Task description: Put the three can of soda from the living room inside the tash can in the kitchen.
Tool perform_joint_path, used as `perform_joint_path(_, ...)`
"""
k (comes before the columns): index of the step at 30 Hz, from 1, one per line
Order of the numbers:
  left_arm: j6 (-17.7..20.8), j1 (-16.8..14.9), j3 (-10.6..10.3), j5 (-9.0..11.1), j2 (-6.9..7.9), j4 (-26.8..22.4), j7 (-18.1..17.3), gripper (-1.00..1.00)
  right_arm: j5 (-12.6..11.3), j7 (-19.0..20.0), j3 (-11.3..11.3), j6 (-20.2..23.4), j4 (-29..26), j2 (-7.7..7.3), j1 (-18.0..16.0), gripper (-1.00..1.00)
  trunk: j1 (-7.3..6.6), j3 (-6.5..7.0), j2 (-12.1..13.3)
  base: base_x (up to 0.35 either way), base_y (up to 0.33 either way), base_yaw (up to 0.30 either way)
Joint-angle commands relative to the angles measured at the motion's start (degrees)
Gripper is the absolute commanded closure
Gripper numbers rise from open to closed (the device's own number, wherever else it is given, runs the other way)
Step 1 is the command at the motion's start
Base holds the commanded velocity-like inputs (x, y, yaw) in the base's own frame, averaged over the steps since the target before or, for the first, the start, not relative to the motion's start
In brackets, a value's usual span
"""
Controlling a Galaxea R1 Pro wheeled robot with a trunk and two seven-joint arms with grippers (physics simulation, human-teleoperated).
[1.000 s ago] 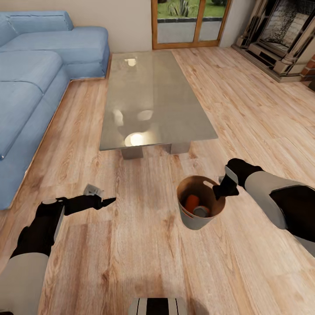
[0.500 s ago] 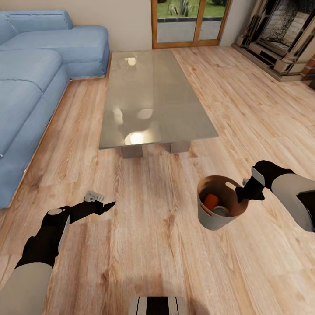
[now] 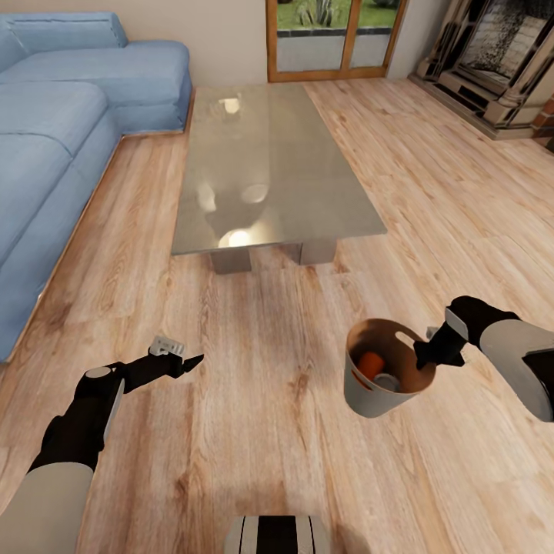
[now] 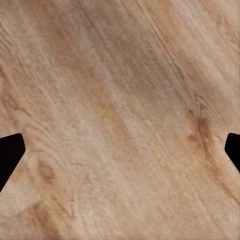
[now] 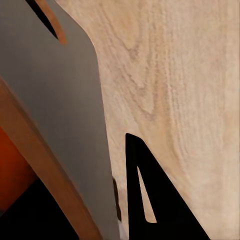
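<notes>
The tash can (image 3: 369, 396), pale grey outside and coppery brown inside, hangs just above the wood floor at the right in the head view. My right gripper (image 3: 428, 355) is shut on its far right rim. Inside it lie an orange can of soda (image 3: 371, 363) and the grey top of another can (image 3: 387, 380). In the right wrist view the tash can's grey wall (image 5: 55, 95) stands close, with orange can (image 5: 12, 170) behind its rim and one black finger (image 5: 160, 210) outside the wall. My left gripper (image 3: 185, 360) (image 4: 121, 149) is open over bare floor, holding nothing.
This is the living room. A rectangular glass coffee table (image 3: 261, 169) stands ahead, a blue corner sofa (image 3: 46, 138) along the left, wood-framed glass doors (image 3: 331, 38) at the back and a brick fireplace (image 3: 500, 61) at the far right. Light wood floor surrounds me.
My right arm has carried the tash can to the right and slightly toward me. The left arm has dropped a little. The whole view has shifted slightly.
</notes>
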Motion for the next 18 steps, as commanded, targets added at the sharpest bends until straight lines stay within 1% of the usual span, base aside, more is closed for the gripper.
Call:
perform_joint_path(1,0.00,0.00,0.02,0.02,0.00,0.01,-0.01,-1.00,0.20,-0.01,0.63,0.01,0.03,0.08,0.00,1.00,0.22,-0.18,-0.42,0.000,0.000,0.000)
perform_joint_path(7,0.00,0.00,0.03,0.03,0.06,-0.04,-0.02,-1.00,0.70,-0.09,1.40,0.01,-0.06,0.41,-0.01,1.00,1.53,-1.26,-2.83,0.000,0.000,0.000)
perform_joint_path(9,0.00,0.00,0.04,0.03,0.06,-0.05,-0.03,-1.00,1.69,-0.09,1.59,0.01,-0.02,0.52,-0.02,1.00,1.97,-1.62,-3.63,0.000,0.000,0.000)
perform_joint_path(12,0.00,0.00,0.01,0.04,0.02,-0.06,-0.03,-1.00,4.71,-0.10,1.94,0.01,0.01,0.57,-0.04,1.00,2.63,-2.15,-4.83,0.000,0.000,0.000)
perform_joint_path(14,0.00,0.00,0.00,0.04,0.01,-0.06,0.00,-1.00,5.94,-0.10,2.05,0.01,0.02,0.55,-0.04,1.00,3.07,-2.51,-5.63,0.000,0.000,0.000)
perform_joint_path(18,0.00,0.00,-0.01,0.04,0.00,0.00,-0.01,-1.00,7.00,-0.07,2.09,0.01,-0.04,0.57,-0.09,1.00,3.95,-3.23,-7.24,0.000,0.000,0.000)
